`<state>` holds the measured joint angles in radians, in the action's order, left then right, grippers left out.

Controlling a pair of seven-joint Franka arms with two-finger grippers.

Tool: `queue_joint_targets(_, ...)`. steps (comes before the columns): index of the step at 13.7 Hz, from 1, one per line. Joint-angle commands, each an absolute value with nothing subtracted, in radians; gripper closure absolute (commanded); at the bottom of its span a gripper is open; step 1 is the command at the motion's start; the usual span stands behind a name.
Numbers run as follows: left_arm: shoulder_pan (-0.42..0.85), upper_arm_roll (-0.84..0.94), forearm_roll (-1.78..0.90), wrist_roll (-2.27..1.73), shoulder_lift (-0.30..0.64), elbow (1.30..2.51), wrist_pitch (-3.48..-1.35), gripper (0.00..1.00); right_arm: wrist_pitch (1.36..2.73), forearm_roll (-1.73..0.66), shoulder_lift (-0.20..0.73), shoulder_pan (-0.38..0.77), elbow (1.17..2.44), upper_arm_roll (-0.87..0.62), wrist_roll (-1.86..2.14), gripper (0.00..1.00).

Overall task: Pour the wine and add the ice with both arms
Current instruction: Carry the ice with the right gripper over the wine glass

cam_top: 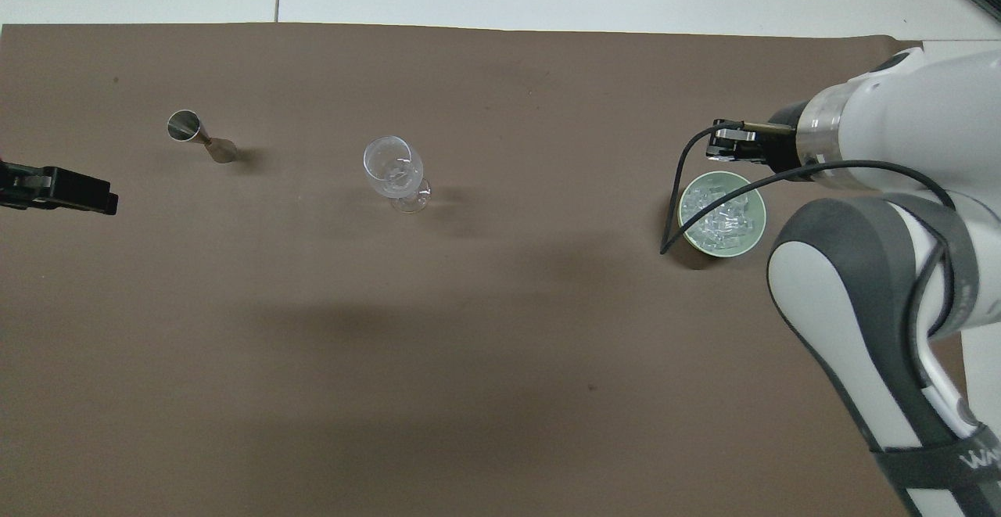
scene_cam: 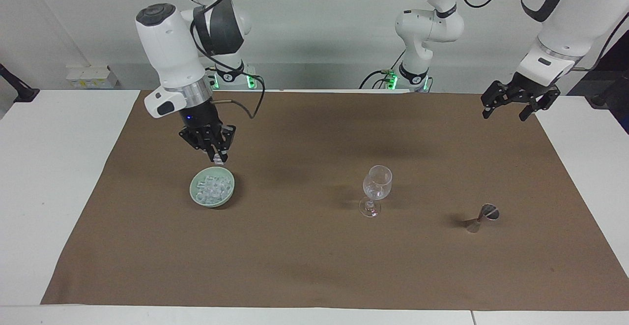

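A pale green bowl [scene_cam: 212, 204] with a heap of clear ice cubes [scene_cam: 211, 188] sits on the brown cloth toward the right arm's end; it also shows in the overhead view [cam_top: 706, 246], with the ice [cam_top: 723, 212] inside. My right gripper [scene_cam: 217, 158] hangs a short way above the bowl, shut on a small whitish ice cube; it shows in the overhead view [cam_top: 721, 145] too. A clear wine glass [scene_cam: 377, 187] [cam_top: 393, 170] stands upright mid-cloth. My left gripper [scene_cam: 516, 104] [cam_top: 82, 192] is open and empty, raised over the cloth's edge.
A small metal jigger [scene_cam: 482, 217] [cam_top: 195, 134] stands on the cloth between the glass and the left arm's end. The brown cloth [scene_cam: 314, 266] covers most of the white table. No bottle shows.
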<state>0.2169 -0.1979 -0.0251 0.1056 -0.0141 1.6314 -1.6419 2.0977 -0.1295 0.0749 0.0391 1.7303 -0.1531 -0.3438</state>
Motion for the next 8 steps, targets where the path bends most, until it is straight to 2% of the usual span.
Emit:
queue_joint_targets(1, 0.166, -0.154, -0.012, 0.098, 0.002, 1.609, -1.637, 0.0, 2.135, -0.208, 0.113, 0.043, 1.677, -0.218, -0.469, 1.0)
queue_joint_targets(4, 0.161, -0.127, -0.014, 0.087, 0.0, 1.6, -1.626, 0.0, 2.299, -0.284, 0.155, 0.087, 1.667, -0.29, -0.657, 1.0)
queue_joint_targets(6, 0.161, -0.127, -0.015, 0.086, 0.003, 1.583, -1.623, 0.0, 2.394, -0.293, 0.266, 0.162, 1.538, -0.293, -0.802, 1.0)
queue_joint_targets(8, 0.158, -0.126, -0.017, 0.087, 0.006, 1.585, -1.623, 0.0, 2.402, -0.293, 0.349, 0.221, 1.389, -0.293, -0.88, 1.0)
